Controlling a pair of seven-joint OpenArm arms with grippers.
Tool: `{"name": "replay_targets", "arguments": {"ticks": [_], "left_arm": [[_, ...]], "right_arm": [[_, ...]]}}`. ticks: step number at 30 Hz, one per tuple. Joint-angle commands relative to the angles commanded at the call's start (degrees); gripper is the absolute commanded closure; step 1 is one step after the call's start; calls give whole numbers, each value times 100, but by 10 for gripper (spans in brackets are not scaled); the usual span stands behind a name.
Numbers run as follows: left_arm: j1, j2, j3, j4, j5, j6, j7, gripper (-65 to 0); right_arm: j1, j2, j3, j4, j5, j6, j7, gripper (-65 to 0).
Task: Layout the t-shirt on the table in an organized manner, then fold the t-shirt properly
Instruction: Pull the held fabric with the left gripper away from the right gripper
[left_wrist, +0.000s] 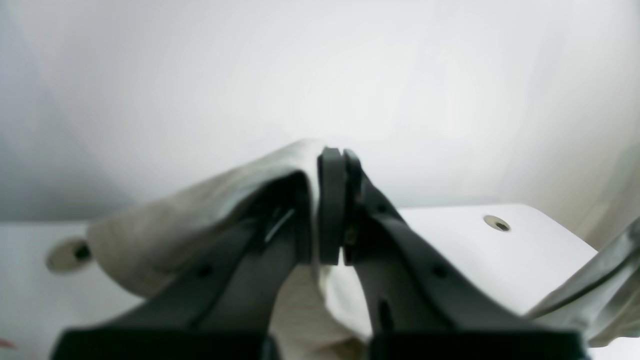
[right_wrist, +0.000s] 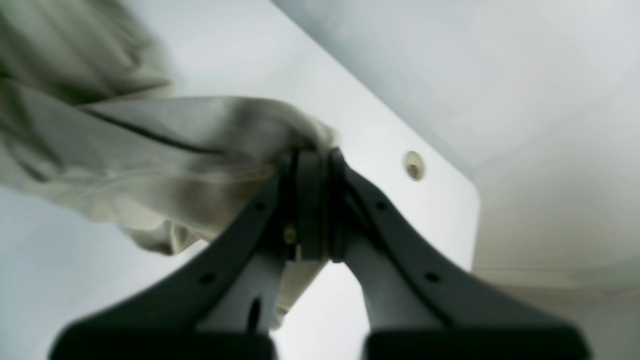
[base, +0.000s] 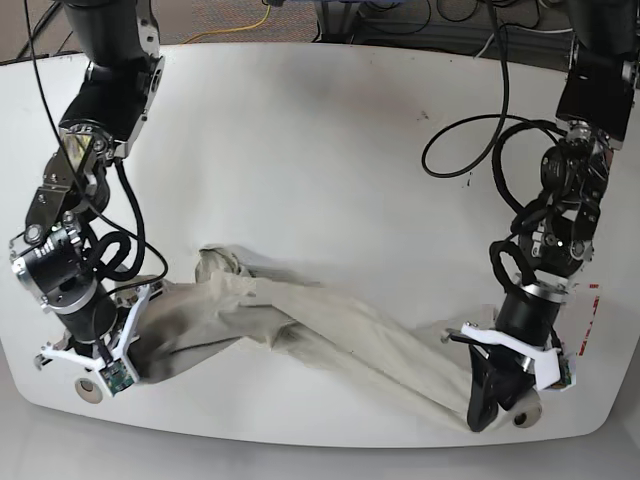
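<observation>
The beige t-shirt (base: 320, 330) hangs as a twisted, wrinkled band stretched between both grippers near the front edge of the white table (base: 320, 150). My left gripper (base: 482, 415) is at the front right, shut on one end of the cloth. In the left wrist view the left gripper (left_wrist: 341, 165) pinches a fold of t-shirt (left_wrist: 190, 225) lifted above the table (left_wrist: 475, 250). My right gripper (base: 140, 330) is at the front left. The right wrist view shows the right gripper (right_wrist: 312, 160) shut on bunched t-shirt (right_wrist: 175, 145) over the table (right_wrist: 350, 100).
One grommet hole (base: 88, 388) sits by the front left corner and another grommet hole (base: 525, 415) beside the left gripper. A red tape mark (base: 590, 320) lies near the right edge. Black cables (base: 460, 150) loop over the table by the right-hand arm.
</observation>
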Motion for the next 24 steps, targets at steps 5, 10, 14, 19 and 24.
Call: {"name": "replay_targets", "arguments": {"ticks": [5,10,14,19,24], "left_arm": [[-510,0,0,-26,0,0,9,-8],[-1073,0,18,-220,-299,9,9,-8],[-1530,0,9,-413,-651,9,9,-8],[-2127,-9,0,-571,-923,9,18,-8],[-2629,0,-26,-589,-1257,18,492,-8]], "right_arm": [[686,158,-9,-167,0,0,0,-6],[1618,396,-44,-844,0,0,0,-6],[2207,501,-53,-1371,9,0,0,-6],[2945,598,-299,-2031,9,0,0,-6],[3640,668,-668,-2532,9,0,35,-6]]}}
